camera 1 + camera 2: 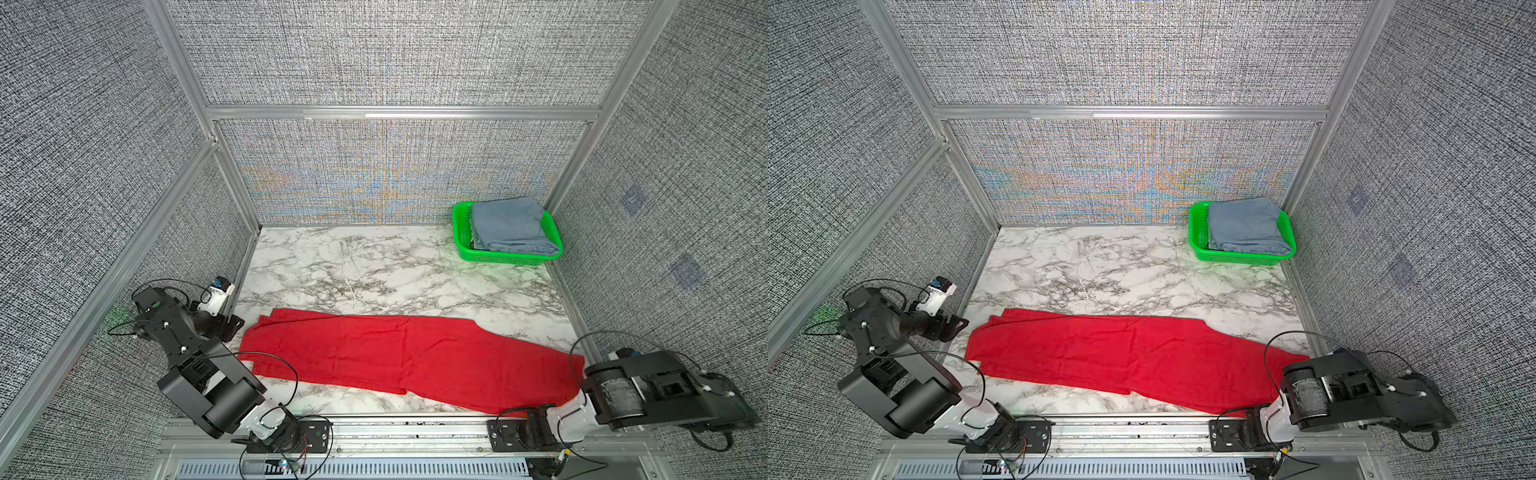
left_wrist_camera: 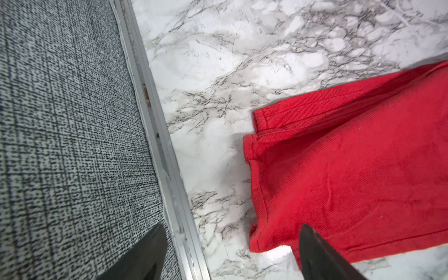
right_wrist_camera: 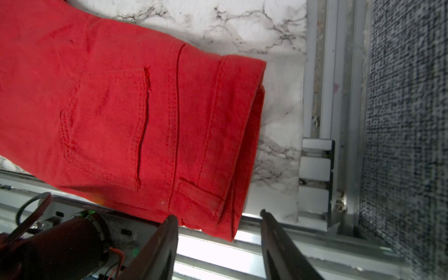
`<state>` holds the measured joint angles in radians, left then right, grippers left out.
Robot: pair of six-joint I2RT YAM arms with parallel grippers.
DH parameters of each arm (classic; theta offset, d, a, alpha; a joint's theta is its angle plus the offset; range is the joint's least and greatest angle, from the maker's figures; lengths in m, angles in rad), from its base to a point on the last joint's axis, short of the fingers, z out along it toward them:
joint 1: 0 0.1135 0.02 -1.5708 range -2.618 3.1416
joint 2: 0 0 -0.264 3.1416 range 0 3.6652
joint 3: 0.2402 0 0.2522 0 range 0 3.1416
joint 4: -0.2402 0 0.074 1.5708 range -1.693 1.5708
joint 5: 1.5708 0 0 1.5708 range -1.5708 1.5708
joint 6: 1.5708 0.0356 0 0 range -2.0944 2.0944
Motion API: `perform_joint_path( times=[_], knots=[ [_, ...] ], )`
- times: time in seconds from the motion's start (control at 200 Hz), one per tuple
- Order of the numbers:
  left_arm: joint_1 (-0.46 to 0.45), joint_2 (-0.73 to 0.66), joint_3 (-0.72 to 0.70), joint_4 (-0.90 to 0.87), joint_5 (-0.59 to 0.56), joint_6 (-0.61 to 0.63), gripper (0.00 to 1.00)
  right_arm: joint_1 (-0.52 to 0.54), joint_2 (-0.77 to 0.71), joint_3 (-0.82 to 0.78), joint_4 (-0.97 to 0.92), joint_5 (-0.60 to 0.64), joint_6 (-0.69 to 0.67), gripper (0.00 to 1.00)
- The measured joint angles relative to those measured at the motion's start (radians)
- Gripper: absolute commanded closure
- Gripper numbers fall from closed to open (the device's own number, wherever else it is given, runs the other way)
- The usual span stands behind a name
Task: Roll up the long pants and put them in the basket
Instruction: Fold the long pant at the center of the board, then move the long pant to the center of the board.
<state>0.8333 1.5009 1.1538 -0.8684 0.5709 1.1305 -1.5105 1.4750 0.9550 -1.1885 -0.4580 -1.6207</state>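
The long pants [image 1: 395, 357] [image 1: 1133, 357] are bright red and lie flat across the near part of the marble table [image 1: 374, 270], with one leg folded over the other. Their cuffs [image 2: 257, 150] point left and the waistband [image 3: 232, 135] with a back pocket points right. My left gripper [image 1: 232, 326] [image 1: 959, 326] [image 2: 232, 230] hovers open by the left wall, just off the cuffs, with only marble and a cuff corner under it. My right gripper [image 3: 218, 217] is open above the waistband's near corner, touching nothing. In both top views it is hidden under the right arm [image 1: 648, 390].
A green basket [image 1: 461, 232] [image 1: 1196, 232] holding a folded blue-grey garment [image 1: 511, 226] sits at the back right corner. Fabric walls with aluminium rails [image 2: 164, 155] close in the table on three sides. A metal rail [image 3: 218, 257] runs along the front edge.
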Motion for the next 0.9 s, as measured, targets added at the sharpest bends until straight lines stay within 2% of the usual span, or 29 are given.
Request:
perform_joint_path(
  times=[0.215, 0.39, 0.55, 0.66, 0.896],
  knots=[
    [-0.014, 0.092, 0.045, -0.026, 0.032, -0.010, 0.13, 0.071, 0.025, -0.014, 0.060, -0.035, 0.070, 0.42],
    [-0.061, 0.140, 0.073, -0.032, 0.027, -0.013, 0.14, 0.157, 0.029, -0.062, 0.095, -0.045, 0.119, 0.42],
    [-0.129, 0.154, 0.053, -0.035, -0.031, -0.011, 0.16, 0.280, 0.006, -0.085, 0.123, -0.045, 0.181, 0.42],
    [-0.137, 0.145, 0.025, -0.036, -0.066, -0.004, 0.16, 0.348, -0.010, -0.085, 0.136, -0.045, 0.227, 0.42],
    [-0.139, 0.109, -0.079, -0.015, -0.169, 0.048, 0.18, 0.378, 0.016, -0.103, 0.180, -0.042, 0.278, 0.42]
  ],
)
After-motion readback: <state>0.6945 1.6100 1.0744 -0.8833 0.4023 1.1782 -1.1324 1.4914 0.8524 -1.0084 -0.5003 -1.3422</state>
